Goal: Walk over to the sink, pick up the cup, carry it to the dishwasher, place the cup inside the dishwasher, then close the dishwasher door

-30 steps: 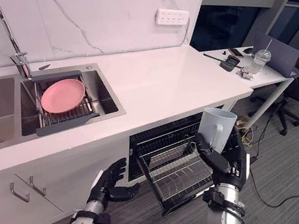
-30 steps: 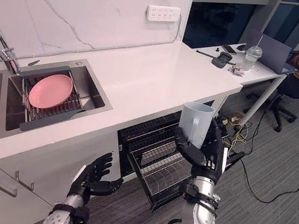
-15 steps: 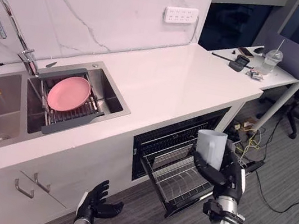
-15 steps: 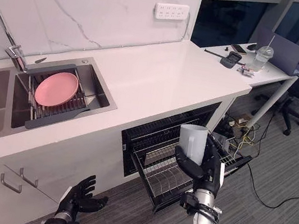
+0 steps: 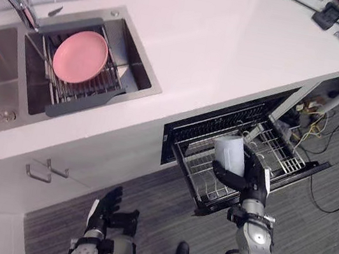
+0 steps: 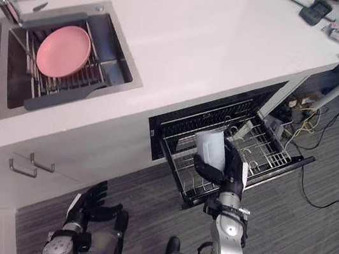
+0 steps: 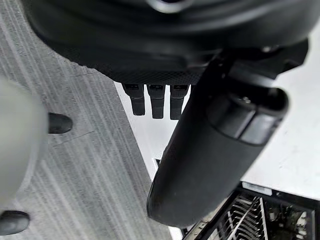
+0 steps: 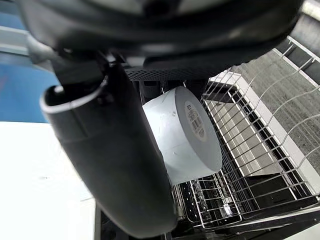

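Dishwasher rack [image 5: 280,152] lies under cup [image 5: 229,153] in right robot hand [image 5: 254,179], base toward wrist view

Matt white cup [image 5: 230,154], wire metal rack [image 5: 273,150]

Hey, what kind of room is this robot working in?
Looks like a kitchen, maybe an office kitchenette: a steel sink with a pink plate on a drying rack, a white counter, and a dishwasher rack pulled out beneath it. Grey carpet hints at an office.

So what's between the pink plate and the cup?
Just the sink's rim and a bare strip of white counter, in the left eye view. The right hand holds the cup over the rack.
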